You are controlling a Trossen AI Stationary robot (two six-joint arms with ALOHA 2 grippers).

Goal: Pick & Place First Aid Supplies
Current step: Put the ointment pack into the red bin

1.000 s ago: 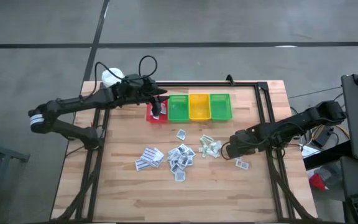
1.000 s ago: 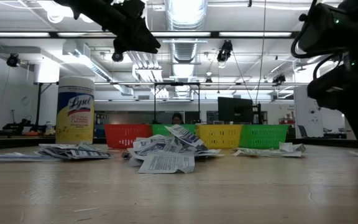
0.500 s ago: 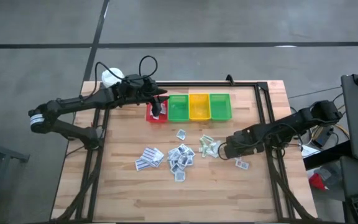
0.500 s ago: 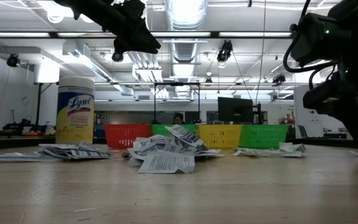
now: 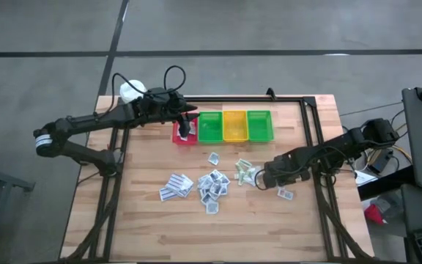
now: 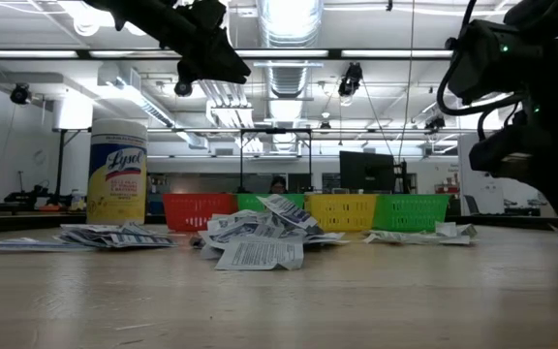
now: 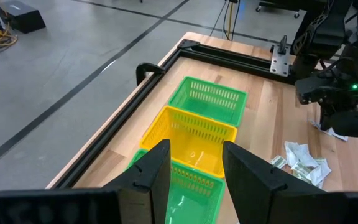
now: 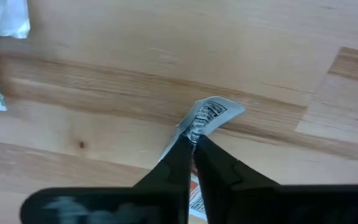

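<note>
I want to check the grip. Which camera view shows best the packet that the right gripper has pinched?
The right wrist view: the right gripper is shut on the white packet, its edge bent up between the fingers. The high view shows that packet only as a speck beside the arm. The low and left wrist views do not show it clearly.

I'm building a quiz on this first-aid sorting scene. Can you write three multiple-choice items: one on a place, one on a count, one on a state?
1. Where is the left gripper?
A. over the red bin
B. on the packet pile
C. off the table

2. How many bins stand in the row?
A. two
B. four
C. six

3. What is the right gripper doing?
A. open in the air
B. shut on a packet
C. resting in a bin

Answers: 1 A, the high view shows it above the red bin. 2 B, one red, two green, one yellow. 3 B, the right wrist view shows its fingers pinching the packet's edge.
</note>
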